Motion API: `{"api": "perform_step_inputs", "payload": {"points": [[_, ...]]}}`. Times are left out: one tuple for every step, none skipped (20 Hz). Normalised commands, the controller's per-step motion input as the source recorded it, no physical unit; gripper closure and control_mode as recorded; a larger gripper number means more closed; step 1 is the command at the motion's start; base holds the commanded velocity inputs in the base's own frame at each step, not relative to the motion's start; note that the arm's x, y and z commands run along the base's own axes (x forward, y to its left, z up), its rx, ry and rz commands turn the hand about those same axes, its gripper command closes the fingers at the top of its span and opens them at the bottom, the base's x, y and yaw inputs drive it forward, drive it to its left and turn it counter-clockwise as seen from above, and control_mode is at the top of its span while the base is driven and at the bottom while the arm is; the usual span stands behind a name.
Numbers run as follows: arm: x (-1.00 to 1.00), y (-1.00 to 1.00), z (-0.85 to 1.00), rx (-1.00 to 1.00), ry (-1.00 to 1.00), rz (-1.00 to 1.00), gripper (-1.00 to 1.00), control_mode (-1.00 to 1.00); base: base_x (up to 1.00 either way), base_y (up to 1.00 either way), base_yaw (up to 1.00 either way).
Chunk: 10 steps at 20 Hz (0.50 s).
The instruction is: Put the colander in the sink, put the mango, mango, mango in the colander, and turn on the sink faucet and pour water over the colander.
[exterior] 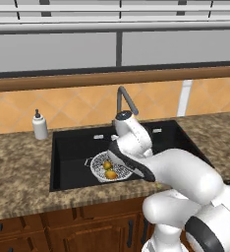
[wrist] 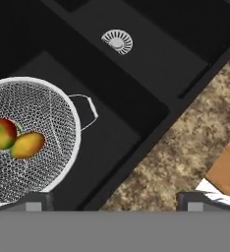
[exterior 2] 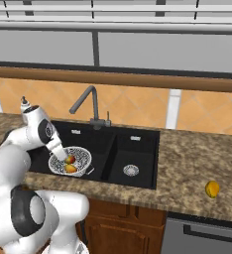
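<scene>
- The gripper (wrist: 109, 202) stood wide open and held nothing.
- The colander (wrist: 31, 140) sat in the sink (wrist: 151, 64) just beside the hand, with two mangoes (wrist: 16, 139) inside.
- The third mango (exterior 2: 212, 189) lay on the counter (exterior 2: 197, 163), well apart from the hand; it probably called for a centred grasp across its narrow width.

The sink (exterior 2: 138, 149) is matte black, each drain (wrist: 117, 41) silver. The colander (wrist: 48, 142) is silvery-white mesh with a white rim. In it lie 2 mangos (wrist: 14, 139): 1 red and green, 1 yellow-orange. A 3rd mango (exterior 2: 212, 189), yellow-orange, sits on the speckled brown granite counter (exterior 2: 187, 163). The faucet (exterior 2: 87, 105) is dark grey, the wall tiles (exterior: 82, 106) orange, the soap bottle (exterior: 40, 125) white.
</scene>
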Motion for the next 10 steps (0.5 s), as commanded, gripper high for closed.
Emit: {"api": "perform_step_inputs", "payload": {"points": [[-0.74, -0.7, 0.32, -0.08, 0.0, 0.0, -1.0, -1.0, 0.0, 0.0, 0.0], [-0.68, -0.78, 0.28, -0.09, 0.0, 0.0, -1.0, -1.0, 0.0, 0.0, 0.0], [-0.59, -0.85, 0.23, -0.11, 0.0, 0.0, -1.0, -1.0, 0.0, 0.0, 0.0], [-0.45, -0.88, 0.2, -0.15, 0.0, 0.0, -1.0, -1.0, 0.0, 0.0, 0.0], [-0.32, -0.87, 0.18, -0.15, 0.0, 0.0, -1.0, -1.0, 0.0, 0.0, 0.0], [-0.23, -0.93, 0.21, -0.14, 0.01, 0.0, -1.0, -1.0, 0.0, 0.0, 0.0], [-0.13, -0.91, 0.24, -0.15, 0.04, 0.0, -1.0, -1.0, 0.0, 0.0, 0.0], [-0.1, -0.95, 0.26, -0.16, 0.04, 0.0, -1.0, -1.0, 0.0, 0.0, 0.0], [-0.08, -0.98, 0.26, -0.15, 0.05, 0.0, -1.0, -1.0, 0.0, 0.0, 0.0], [-0.04, -0.99, 0.23, -0.15, 0.08, 0.0, -1.0, -1.0, 0.0, 0.0, 0.0]]}}
